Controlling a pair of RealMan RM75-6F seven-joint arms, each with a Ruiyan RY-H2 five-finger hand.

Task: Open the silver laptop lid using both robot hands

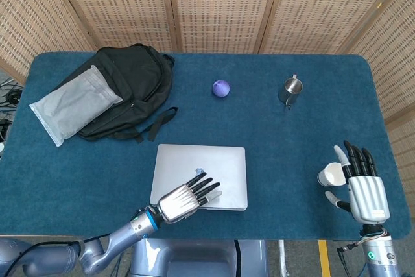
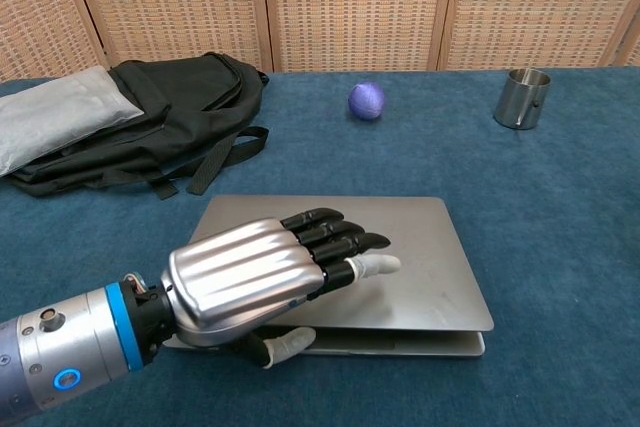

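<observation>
Chest view: left hand gripped the flat silver laptop lid at its near edge, slightly raised. Right hand, fingers apart and empty, should have steadied the base.

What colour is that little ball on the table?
The ball is purple, clearest in the chest view.

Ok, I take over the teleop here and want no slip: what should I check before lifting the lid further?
1. Lid started: ok. The silver laptop shows a gap along its near edge in the chest view.
2. Left hand on the lid: ok, fingers lie over the top, thumb at the near edge.
3. Thumb truly under the lid: ok, its tip shows in the gap.
4. Right hand helping: not ok, it sits far off at the table's right edge, open, touching nothing.
5. Base held down: not ok, nothing presses it.
6. Space behind the lid: ok, the backpack and purple ball lie well back.
</observation>
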